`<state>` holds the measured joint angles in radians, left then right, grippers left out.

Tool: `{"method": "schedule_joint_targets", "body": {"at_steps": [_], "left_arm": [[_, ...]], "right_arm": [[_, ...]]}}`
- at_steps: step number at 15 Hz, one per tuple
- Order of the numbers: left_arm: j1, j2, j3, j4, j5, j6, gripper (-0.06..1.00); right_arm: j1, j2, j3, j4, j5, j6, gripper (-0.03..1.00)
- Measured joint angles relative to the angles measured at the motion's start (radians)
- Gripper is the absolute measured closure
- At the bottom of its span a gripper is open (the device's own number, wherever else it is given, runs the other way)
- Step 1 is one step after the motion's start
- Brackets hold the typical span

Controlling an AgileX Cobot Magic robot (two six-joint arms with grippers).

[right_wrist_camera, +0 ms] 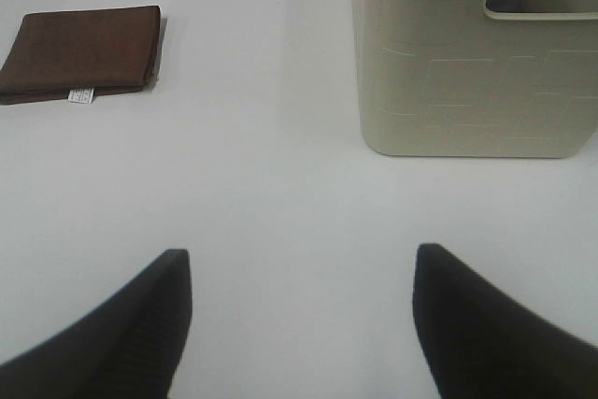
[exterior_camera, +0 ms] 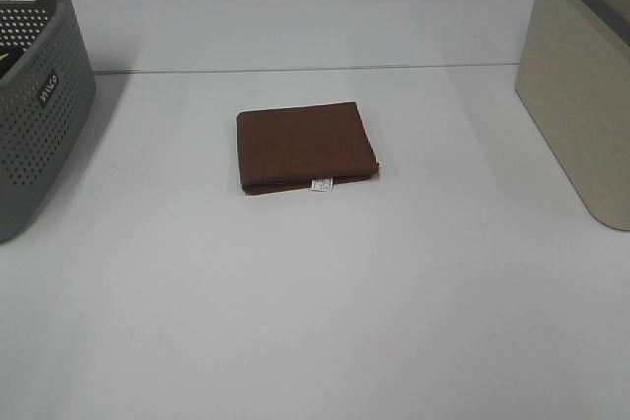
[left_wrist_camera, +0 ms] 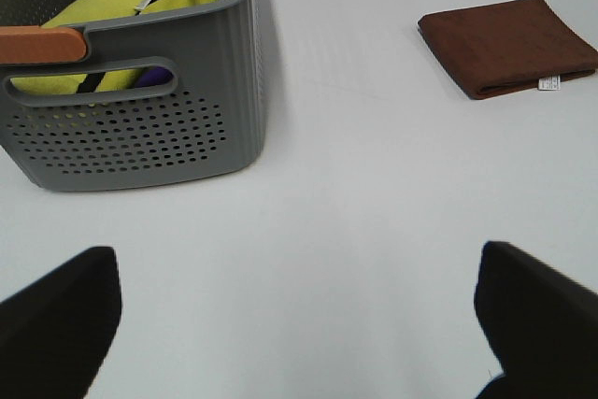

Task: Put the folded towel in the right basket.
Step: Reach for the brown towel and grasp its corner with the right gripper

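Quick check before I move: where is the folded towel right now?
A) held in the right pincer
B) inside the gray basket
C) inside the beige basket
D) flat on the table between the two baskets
D: the brown folded towel lies flat on the white table, between the gray perforated basket and the beige basket, and the right pincer is open and empty.
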<state>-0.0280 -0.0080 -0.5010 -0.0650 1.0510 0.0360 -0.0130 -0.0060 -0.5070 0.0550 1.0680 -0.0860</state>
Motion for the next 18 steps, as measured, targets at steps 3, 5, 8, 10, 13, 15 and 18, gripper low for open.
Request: {"method": "schedule_joint_targets", "body": {"at_steps": [3, 5, 8, 10, 13, 15, 18], "left_arm": [[0.0, 0.0, 0.0, 0.0, 0.0, 0.0, -0.03], [0.0, 0.0, 0.0, 0.0, 0.0, 0.0, -0.03], [0.0, 0.0, 0.0, 0.0, 0.0, 0.0, -0.03], [0.0, 0.0, 0.0, 0.0, 0.0, 0.0, -0.03], [0.0, 0.0, 0.0, 0.0, 0.0, 0.0, -0.03], [0.0, 0.0, 0.0, 0.0, 0.0, 0.0, -0.03], [0.0, 0.0, 0.0, 0.0, 0.0, 0.0, -0.03]], "right_arm": [[0.0, 0.0, 0.0, 0.0, 0.0, 0.0, 0.32], [0.0, 0.0, 0.0, 0.0, 0.0, 0.0, 0.32], [0.0, 0.0, 0.0, 0.0, 0.0, 0.0, 0.32], [0.0, 0.0, 0.0, 0.0, 0.0, 0.0, 0.32], [0.0, 0.0, 0.0, 0.0, 0.0, 0.0, 0.32], [0.0, 0.0, 0.0, 0.0, 0.0, 0.0, 0.32], [0.0, 0.0, 0.0, 0.0, 0.0, 0.0, 0.32]]}}
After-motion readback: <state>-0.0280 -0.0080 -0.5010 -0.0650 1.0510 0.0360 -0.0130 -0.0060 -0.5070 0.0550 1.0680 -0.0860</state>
